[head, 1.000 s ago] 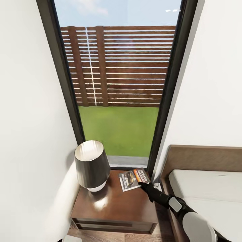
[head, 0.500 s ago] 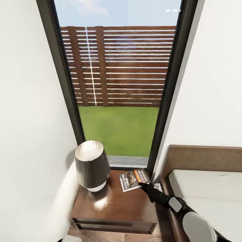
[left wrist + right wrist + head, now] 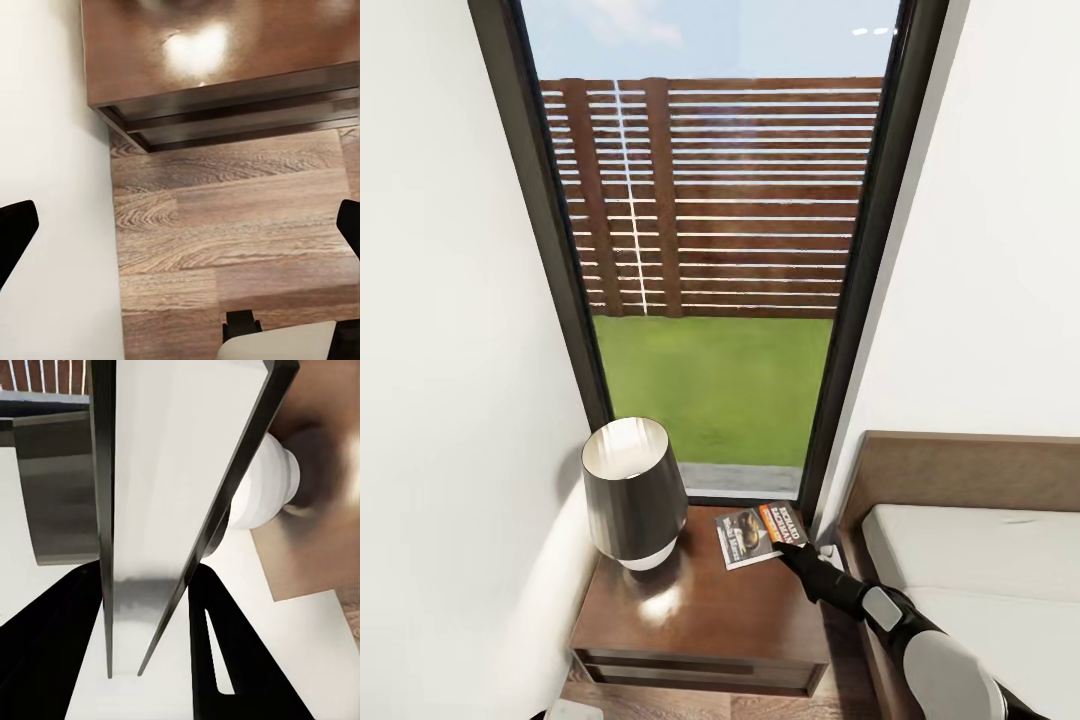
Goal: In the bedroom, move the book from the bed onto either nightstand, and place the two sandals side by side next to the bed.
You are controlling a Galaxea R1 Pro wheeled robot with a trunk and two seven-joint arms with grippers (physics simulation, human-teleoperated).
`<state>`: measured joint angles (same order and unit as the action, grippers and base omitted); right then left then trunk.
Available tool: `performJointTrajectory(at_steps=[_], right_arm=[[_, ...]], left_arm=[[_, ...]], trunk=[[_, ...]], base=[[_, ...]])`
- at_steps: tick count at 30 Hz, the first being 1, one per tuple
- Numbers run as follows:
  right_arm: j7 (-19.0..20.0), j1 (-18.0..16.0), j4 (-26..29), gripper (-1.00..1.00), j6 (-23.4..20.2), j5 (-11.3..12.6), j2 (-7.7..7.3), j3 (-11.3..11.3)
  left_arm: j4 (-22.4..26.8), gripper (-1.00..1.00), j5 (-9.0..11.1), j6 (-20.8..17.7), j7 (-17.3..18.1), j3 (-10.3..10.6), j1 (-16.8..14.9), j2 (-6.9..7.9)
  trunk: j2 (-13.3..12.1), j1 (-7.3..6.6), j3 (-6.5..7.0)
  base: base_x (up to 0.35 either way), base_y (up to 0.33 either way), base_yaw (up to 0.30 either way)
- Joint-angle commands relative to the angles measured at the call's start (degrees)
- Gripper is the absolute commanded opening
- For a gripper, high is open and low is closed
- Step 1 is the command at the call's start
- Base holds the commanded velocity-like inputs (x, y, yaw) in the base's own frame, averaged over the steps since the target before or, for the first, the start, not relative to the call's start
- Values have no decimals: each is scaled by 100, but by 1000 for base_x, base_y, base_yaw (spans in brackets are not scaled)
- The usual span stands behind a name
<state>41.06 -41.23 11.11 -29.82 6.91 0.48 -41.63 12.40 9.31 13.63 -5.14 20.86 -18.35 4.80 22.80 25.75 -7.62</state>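
The book (image 3: 748, 535) is held just above the back right corner of the nightstand (image 3: 700, 615), its dark cover with the orange band facing up. My right gripper (image 3: 790, 546) reaches in from the bed side and is shut on the book's near right edge. In the right wrist view the book (image 3: 150, 510) runs edge-on between the two black fingers (image 3: 52, 645), with my right gripper (image 3: 146, 581) around it. My left gripper (image 3: 180, 232) hangs open over the wood floor in front of the nightstand (image 3: 225, 45). The sandals are out of view.
A dark lamp (image 3: 632, 490) with a white base stands on the nightstand's left half, close to the book. The bed (image 3: 980, 570) and its brown headboard (image 3: 960, 470) lie to the right. A tall window (image 3: 710, 250) is behind, and a white wall (image 3: 450, 400) at the left.
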Motion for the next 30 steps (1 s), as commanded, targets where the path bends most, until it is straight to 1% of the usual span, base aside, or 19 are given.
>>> performJointTrajectory(at_steps=[1,11,30], right_arm=[[-10,-1,10,-100,-49,60,1,-5],[22,1,18,-100,-43,56,4,-60],[66,1,22,-100,-26,56,5,-64]], left_arm=[[0,100,53,17,-23,50,-4,3],[0,100,53,17,-22,50,-5,3],[0,100,53,17,-22,50,-3,3]], trunk=[[12,3,-12],[12,3,-12],[12,3,-12]], base=[[0,0,0],[0,0,0],[0,0,0]])
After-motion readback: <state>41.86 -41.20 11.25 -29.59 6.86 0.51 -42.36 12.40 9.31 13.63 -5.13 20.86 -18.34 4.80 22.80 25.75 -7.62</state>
